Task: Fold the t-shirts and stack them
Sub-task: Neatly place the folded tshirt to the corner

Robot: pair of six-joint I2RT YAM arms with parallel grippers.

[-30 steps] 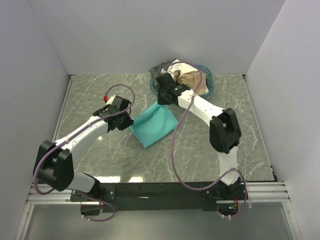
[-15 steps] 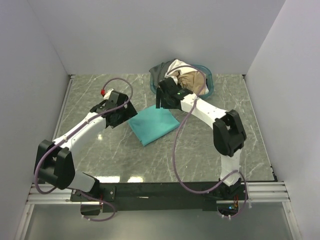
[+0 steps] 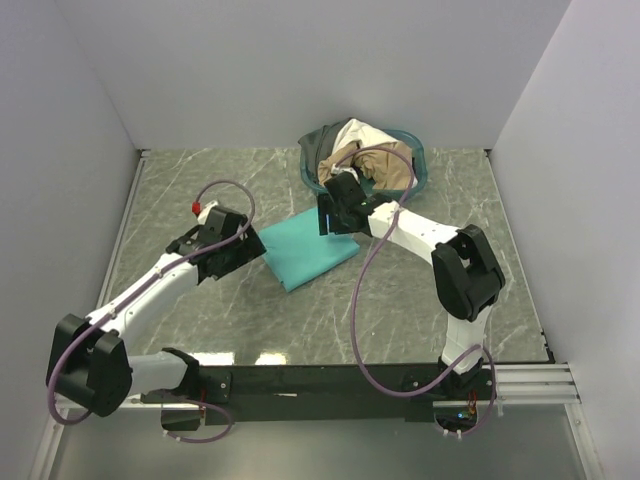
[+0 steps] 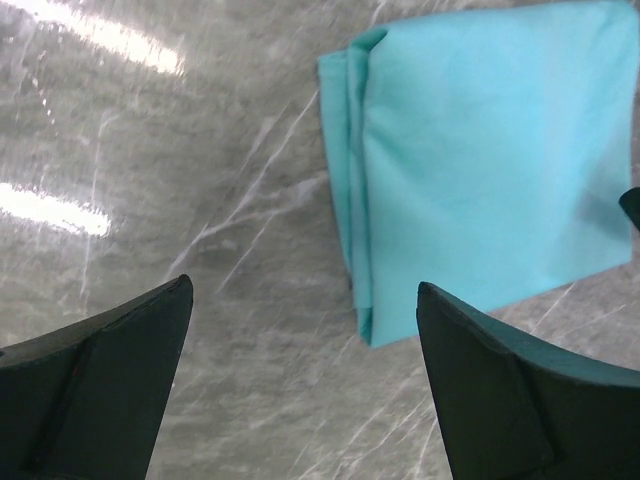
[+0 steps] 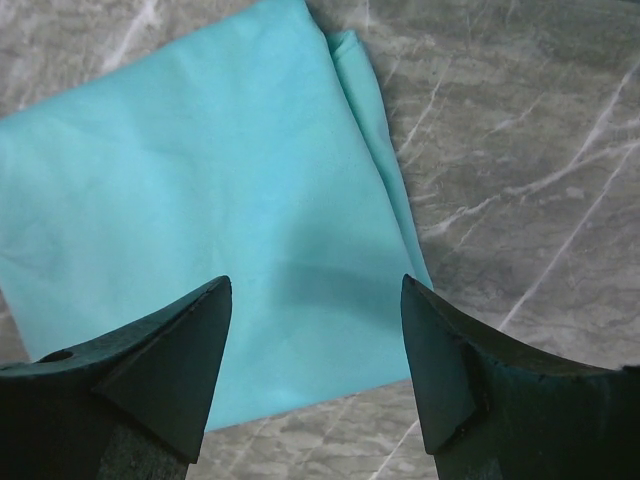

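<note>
- On the table (image 3: 200, 180): one folded shirt mid-surface, a basket at the far edge.
- In the basket (image 3: 421, 160): a heap (image 3: 358, 135) of unfolded shirts, cream, tan and grey, tangled together and spilling over the rim.
- Just in front of the basket, flat on the marble: the teal shirt (image 3: 305, 252), folded into a neat rectangle, with layered edges along one side. Looks ready to serve as the base of the stack.
- At its left edge: left gripper (image 4: 305, 300), jaws wide apart, nothing between them.
- Over its far right part: right gripper (image 5: 315, 290), jaws also apart and empty, apparently clear of the cloth.
- Next, probably: close the right gripper on the teal shirt's right part; only later, fetch another shirt from the heap.
  - Lift both grippers straight up and away first, so as not to drag a fold open.
  - Pinch one shirt only, at a shoulder or hem.
  - Pull slowly to free it from the tangle.
  - Spread it on bare marble beside the teal shirt, not on top, before folding.
</note>
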